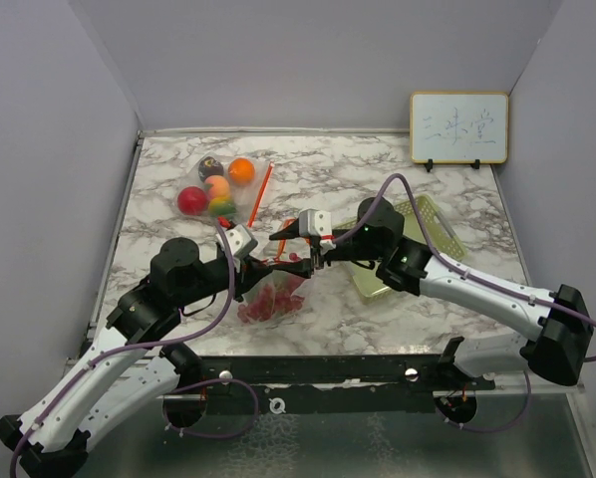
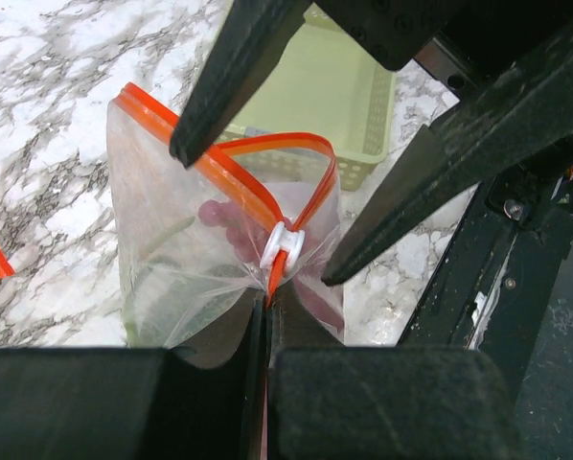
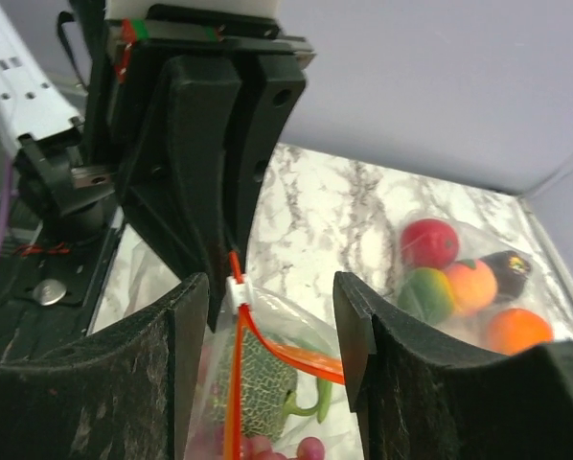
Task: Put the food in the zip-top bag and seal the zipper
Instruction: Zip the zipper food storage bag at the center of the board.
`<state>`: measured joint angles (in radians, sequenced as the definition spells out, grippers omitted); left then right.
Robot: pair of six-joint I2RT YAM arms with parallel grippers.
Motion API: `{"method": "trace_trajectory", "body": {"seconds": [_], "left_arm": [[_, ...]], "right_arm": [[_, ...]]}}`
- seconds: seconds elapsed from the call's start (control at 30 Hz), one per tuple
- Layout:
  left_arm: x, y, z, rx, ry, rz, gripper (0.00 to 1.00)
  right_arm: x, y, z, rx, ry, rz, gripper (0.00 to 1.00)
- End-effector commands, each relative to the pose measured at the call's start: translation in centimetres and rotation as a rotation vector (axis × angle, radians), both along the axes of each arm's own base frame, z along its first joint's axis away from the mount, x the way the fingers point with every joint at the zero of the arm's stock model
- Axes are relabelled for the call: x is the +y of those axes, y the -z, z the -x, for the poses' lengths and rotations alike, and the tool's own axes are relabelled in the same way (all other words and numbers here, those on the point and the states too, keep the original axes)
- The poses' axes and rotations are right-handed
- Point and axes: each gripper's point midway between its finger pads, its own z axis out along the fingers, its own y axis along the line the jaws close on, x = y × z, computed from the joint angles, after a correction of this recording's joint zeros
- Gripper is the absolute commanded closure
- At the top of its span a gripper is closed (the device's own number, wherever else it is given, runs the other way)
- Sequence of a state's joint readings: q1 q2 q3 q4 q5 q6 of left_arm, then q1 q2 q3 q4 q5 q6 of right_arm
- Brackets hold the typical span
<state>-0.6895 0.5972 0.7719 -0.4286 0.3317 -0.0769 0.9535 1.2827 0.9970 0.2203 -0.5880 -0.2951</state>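
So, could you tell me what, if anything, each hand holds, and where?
The left hand pinches the zip-top bag by the end of its orange zipper strip, beside the white slider. The right hand is open astride the slider, gripping nothing.

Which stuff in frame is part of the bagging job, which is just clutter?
Job: zip-top bag, white slider, broccoli, grapes, left pincer, right pincer, back bag of fruit.
Lying about: green basket, whiteboard.

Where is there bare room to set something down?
Bare marble runs along the far edge, between the fruit bag and the whiteboard. The middle is crowded: left claw and right claw meet at the held bag, beside the basket.
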Motion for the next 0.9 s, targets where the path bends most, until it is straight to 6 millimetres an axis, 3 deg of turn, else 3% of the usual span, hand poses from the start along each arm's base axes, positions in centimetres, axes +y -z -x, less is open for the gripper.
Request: {"method": "trace_trajectory", "body": {"seconds": [0.0, 0.1, 0.53, 0.63, 0.87], "left_arm": [[-0.3, -2.3, 0.3, -0.069, 0.030, 0.053, 1.00], [-0.2, -2.2, 0.3, -0.070, 0.026, 0.051, 1.00], [-0.2, -2.0, 0.3, -0.070, 0.027, 0.050, 1.00], [-0.3, -1.9, 0.3, -0.068, 0.029, 0.050, 1.00], [-0.3, -1.8, 0.4, -0.064, 0.035, 0.050, 1.00]], "right_arm": [[0.5, 1.0, 2.0, 0.023, -0.149, 0.060, 0.45], [0.5, 1.3, 2.6, 0.038, -0.192, 0.070, 0.46], [0.3, 1.0, 1.4, 0.045, -0.135, 0.046, 0.62], [0.4, 0.9, 1.3, 0.049, -0.136, 0.045, 0.71], [0.6, 0.4, 1.2, 0.052, -0.142, 0.029, 0.65]]}}
